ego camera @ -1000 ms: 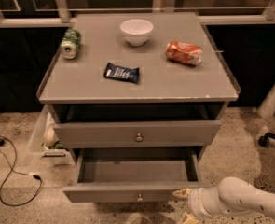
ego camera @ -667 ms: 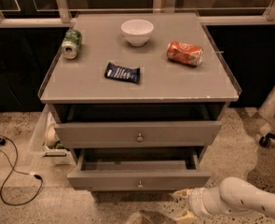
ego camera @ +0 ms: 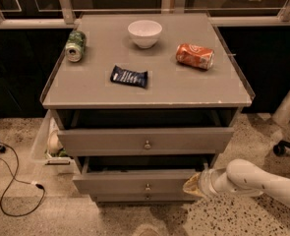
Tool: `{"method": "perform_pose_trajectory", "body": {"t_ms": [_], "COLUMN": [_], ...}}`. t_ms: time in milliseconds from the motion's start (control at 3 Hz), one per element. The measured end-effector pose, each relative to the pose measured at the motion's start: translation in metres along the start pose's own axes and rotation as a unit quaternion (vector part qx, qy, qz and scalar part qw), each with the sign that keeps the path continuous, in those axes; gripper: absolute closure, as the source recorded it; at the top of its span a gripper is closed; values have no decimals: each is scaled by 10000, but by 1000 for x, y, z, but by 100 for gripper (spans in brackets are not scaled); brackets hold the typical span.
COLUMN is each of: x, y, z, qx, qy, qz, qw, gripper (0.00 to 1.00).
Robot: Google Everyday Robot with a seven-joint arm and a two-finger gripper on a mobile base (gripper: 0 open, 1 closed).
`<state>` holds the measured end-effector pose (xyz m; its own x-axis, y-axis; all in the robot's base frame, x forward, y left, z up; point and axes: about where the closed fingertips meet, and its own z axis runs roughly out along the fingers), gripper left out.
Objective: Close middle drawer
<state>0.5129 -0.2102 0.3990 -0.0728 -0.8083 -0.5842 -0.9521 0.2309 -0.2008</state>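
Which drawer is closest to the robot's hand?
The middle drawer, second of three, sticking out a little. The end effector is at the right end of its front; the top drawer sits higher, the lowest drawer lower.

Greys, with a few bright spots.
Grey tabletop (ego camera: 184,90): white bowl (ego camera: 144,33) near the back edge, green can (ego camera: 75,45) at the back-left corner, orange can (ego camera: 195,56) by the right edge, dark blue packet (ego camera: 129,76) mid-top; the cream tool (ego camera: 193,185) sits at the grey middle drawer's (ego camera: 130,181) right end.
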Motion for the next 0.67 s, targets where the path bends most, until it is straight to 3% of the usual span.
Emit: {"method": "perform_pose_trajectory", "body": {"t_ms": [333,667], "x": [0,0], "y": [-5,-5], "z": [0,0], "qx": [45,45], "qy": [7,7], "qz": [-13,-13], "qw": [10000,10000], "gripper": [85,62]}}
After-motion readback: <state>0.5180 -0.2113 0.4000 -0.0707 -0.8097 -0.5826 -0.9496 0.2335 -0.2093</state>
